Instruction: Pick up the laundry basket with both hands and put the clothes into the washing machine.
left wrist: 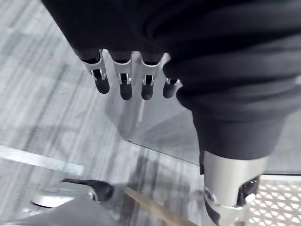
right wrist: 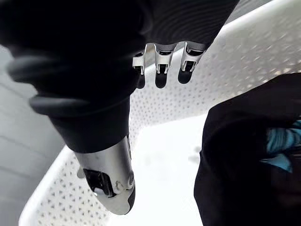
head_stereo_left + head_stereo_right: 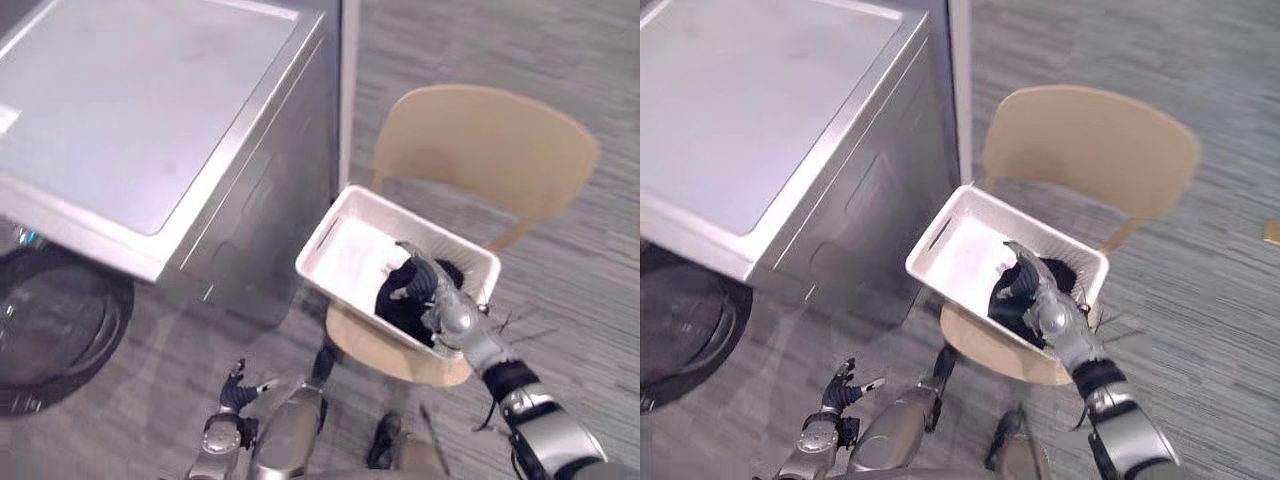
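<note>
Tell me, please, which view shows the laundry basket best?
The left eye view: the whole basket sits on the chair. The right eye view matches; the right wrist view shows its inner wall close, the left wrist view a corner.

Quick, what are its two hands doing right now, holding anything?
Left hand: open, holding nothing.
Right hand: open, holding nothing, over the dark clothes in the white basket.

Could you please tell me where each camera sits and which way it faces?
Left eye view: head, looking down at washing machine, chair, laundry basket; both arms show.
Right eye view: same scene, slightly offset.
Left wrist view: along left hand toward floor.
Right wrist view: along right hand into basket, over dark clothes.
Eyes and right wrist share basket and clothes.
</note>
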